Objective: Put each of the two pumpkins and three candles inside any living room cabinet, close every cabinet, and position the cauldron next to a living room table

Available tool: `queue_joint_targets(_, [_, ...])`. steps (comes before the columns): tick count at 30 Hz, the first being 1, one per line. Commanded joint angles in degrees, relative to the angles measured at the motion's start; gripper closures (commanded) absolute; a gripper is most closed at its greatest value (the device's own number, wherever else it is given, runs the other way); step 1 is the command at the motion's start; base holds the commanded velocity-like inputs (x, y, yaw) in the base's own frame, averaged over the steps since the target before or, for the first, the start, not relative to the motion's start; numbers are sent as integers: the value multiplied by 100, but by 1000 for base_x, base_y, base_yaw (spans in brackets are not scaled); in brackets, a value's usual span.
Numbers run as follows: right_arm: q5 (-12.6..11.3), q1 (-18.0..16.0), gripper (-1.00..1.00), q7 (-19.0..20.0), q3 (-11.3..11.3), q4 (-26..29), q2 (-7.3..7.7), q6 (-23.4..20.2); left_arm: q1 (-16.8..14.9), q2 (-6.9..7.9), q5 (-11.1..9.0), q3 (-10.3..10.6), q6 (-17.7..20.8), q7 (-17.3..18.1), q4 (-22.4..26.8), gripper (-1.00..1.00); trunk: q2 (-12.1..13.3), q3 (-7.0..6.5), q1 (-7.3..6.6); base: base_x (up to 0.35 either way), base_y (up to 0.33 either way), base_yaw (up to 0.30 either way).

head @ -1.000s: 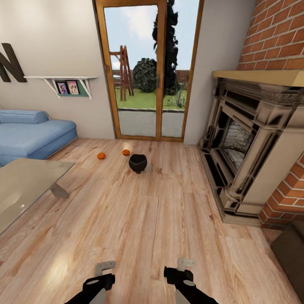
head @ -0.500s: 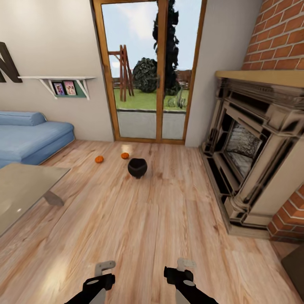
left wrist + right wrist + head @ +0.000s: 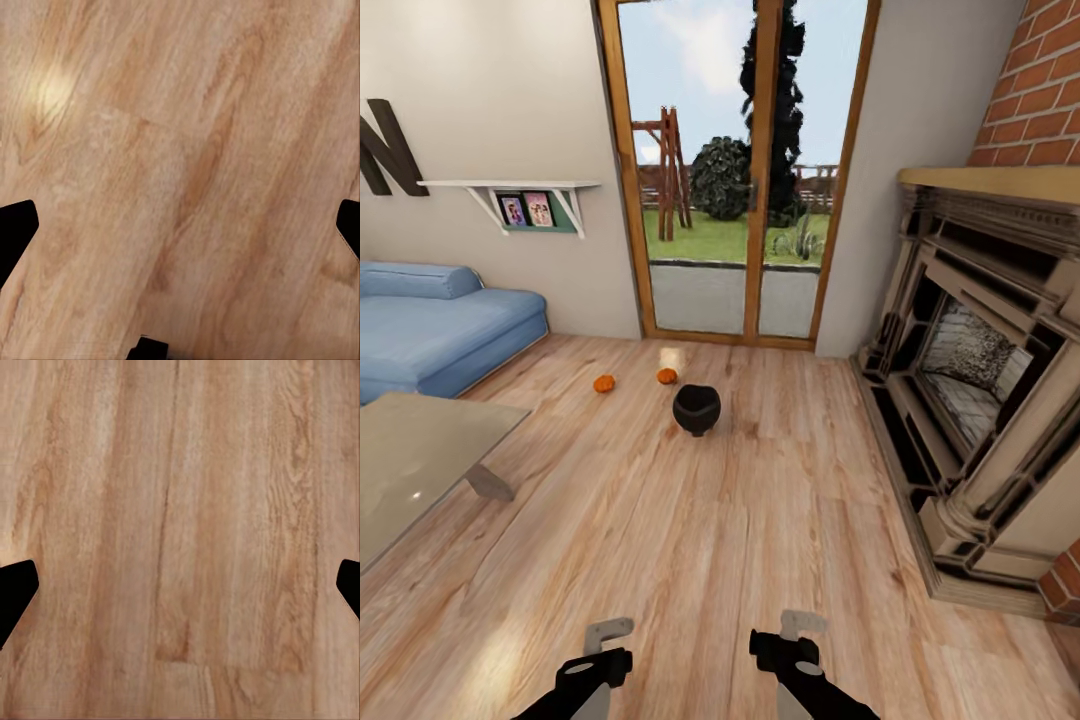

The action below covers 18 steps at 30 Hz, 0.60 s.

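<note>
Ahead, pale wood floor is stretching to a glass door at top centre. The cauldron is sitting mid-frame, two pumpkins just beyond it to the left. The coffee table is lying at left, a fireplace at right. Both end effectors, left and right, are hanging released over bare floor.

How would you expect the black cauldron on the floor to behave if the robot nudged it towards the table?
The cauldron looks squat and rounded, so it would probably slide or rock on the smooth wood floor rather than topple. Its curved belly might let it swivel off course. It looks rigid, so a push should not deform it.
</note>
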<state>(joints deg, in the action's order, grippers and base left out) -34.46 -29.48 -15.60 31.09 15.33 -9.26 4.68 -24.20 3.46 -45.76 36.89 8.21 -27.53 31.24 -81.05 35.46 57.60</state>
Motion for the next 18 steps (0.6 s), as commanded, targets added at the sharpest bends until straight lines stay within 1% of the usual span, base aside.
queue_joint_targets(1, [-56, -5, -100, -36, 47, 13, 5, -5, -6, 11, -25, 39, 32, -46, 14, -100, -3, 5, 3, 320, 0, 75])
queue_joint_targets(5, [-58, -5, -100, -80, 44, 34, 7, -429, -16, 18, -16, 40, 88, -40, 41, -100, -3, 5, 3, 320, 0, 28])
queue_joint_targets(7, [-59, -5, -100, -241, 42, 46, 12, -913, -40, 34, -14, 44, 173, -41, 79, -100, -3, 5, 3, 320, 0, 8])
queue_joint_targets(8, [-54, -11, -100, -395, 39, 95, 7, -1213, -62, 37, -13, 45, 315, -41, 99, -100, -3, 5, 3, 320, 0, 4])
queue_joint_targets(9, [-53, -22, -100, -584, 32, 227, 3, -1525, -114, 39, -9, 45, 545, -42, 145, -100, -3, 5, 3, 319, 0, 3])
queue_joint_targets(10, [-68, -28, -100, -784, 24, 463, 1, -1835, -198, 39, -7, 46, 828, -42, 213, -100, -3, 5, 3, 319, 0, 2])
queue_joint_targets(11, [-99, -34, -100, -1070, 9, 950, 5, -2283, -331, 47, -5, 22, 1256, -42, 322, -100, -3, 5, 3, 320, 0, 1])
queue_joint_targets(12, [-114, -36, -100, -1227, -5, 1293, 6, -2577, -411, 48, -4, -42, 1501, -42, 395, -100, -3, 5, 3, 320, 0, 1])
queue_joint_targets(13, [-124, -37, -100, -1347, -20, 1618, 5, -2875, -495, 48, -4, -154, 1709, -42, 475, -100, -3, 5, 3, 319, 0, 0])
queue_joint_targets(15, [-134, -39, -100, -1495, -58, 2188, 4, -3462, -615, 52, 5, -458, 2072, -42, 610, -100, -3, 5, 3, 319, 0, 0])
queue_joint_targets(16, [-133, -39, -100, -1534, -104, 2425, 3, -3710, -646, 59, 8, -613, 2244, -37, 649, -100, -3, 5, 3, 320, 0, 0])
queue_joint_targets(17, [-136, -40, -100, -1567, -224, 2699, 3, -3996, -683, 67, 16, -823, 2446, -33, 684, -100, -3, 5, 3, 323, 0, 0])
queue_joint_targets(18, [-135, -40, -100, -1577, -309, 2808, 3, -4117, -708, 73, 25, -920, 2528, -33, 704, -100, -3, 5, 3, 325, 0, 0])
